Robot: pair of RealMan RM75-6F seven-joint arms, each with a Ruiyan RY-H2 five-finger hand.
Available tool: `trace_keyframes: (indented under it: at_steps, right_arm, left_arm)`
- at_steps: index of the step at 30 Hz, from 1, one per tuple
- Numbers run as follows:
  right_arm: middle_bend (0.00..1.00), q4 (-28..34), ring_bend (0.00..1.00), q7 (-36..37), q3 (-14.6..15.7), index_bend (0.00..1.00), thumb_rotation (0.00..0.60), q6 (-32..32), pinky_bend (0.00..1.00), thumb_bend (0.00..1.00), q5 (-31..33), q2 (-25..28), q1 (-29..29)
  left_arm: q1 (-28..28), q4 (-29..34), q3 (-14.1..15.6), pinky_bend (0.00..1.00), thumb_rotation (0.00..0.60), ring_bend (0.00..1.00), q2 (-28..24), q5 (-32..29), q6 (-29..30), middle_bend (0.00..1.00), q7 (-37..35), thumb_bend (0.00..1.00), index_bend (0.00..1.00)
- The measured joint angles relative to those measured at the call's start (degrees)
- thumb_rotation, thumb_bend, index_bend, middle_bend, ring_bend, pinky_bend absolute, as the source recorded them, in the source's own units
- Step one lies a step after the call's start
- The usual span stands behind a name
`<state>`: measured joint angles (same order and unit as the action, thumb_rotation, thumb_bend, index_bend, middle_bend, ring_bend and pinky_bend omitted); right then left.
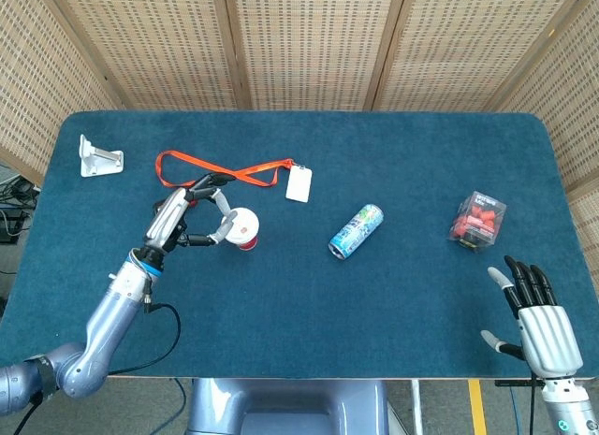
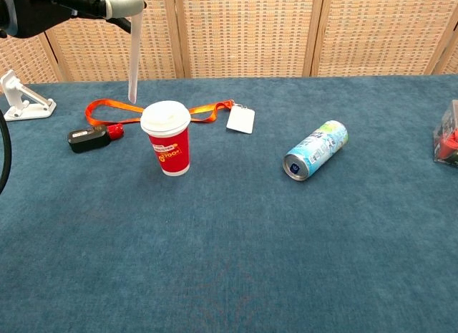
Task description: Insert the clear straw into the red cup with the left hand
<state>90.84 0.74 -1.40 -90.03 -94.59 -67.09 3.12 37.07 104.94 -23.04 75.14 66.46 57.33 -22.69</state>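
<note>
Head view high above, looking down; chest view low, level, nearer; shared table (image 1: 393,295) middle.

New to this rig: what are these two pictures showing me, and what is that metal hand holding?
Both cameras are the robot's own. The head view looks down on the blue table; the chest view looks across it from low in front. The left hand is a five-finger hand on a metal arm. It holds the clear straw nearly upright, tip hanging just left of the red cup, not yet in its lid. The right hand hovers open over the table's near edge. Lying on the table: an orange lanyard, a drinks can on its side and a clear box.
</note>
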Motion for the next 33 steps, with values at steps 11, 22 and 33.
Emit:
trace_keyframes:
  at_steps: [11, 22, 33]
  right_arm:
    - [0.0, -0.6, 0.0, 0.0, -0.1, 0.17, 0.6, 1.0, 0.0, 0.02, 0.8, -0.4, 0.4]
    - [0.0, -1.2, 0.0, 0.6, -0.2, 0.17, 0.6, 1.7, 0.0, 0.02, 1.6, -0.5, 0.7]
    - [0.0, -1.7, 0.0, 1.0, -0.3, 0.17, 0.6, 2.4, 0.0, 0.02, 2.3, -0.7, 0.9]
  left_arm:
    - [1.9, -7.0, -0.7, 0.34, 0.6, 0.22, 3.1, -0.3, -2.1, 0.23, -6.1, 0.36, 0.61]
    - [4.5, -11.1, -0.9, 0.34, 0.6, 0.22, 6.3, -2.0, -3.7, 0.23, -6.4, 0.36, 0.62]
    - [5.8, -13.5, -0.7, 0.34, 0.6, 0.22, 8.8, -2.2, -3.7, 0.23, -6.0, 0.36, 0.62]
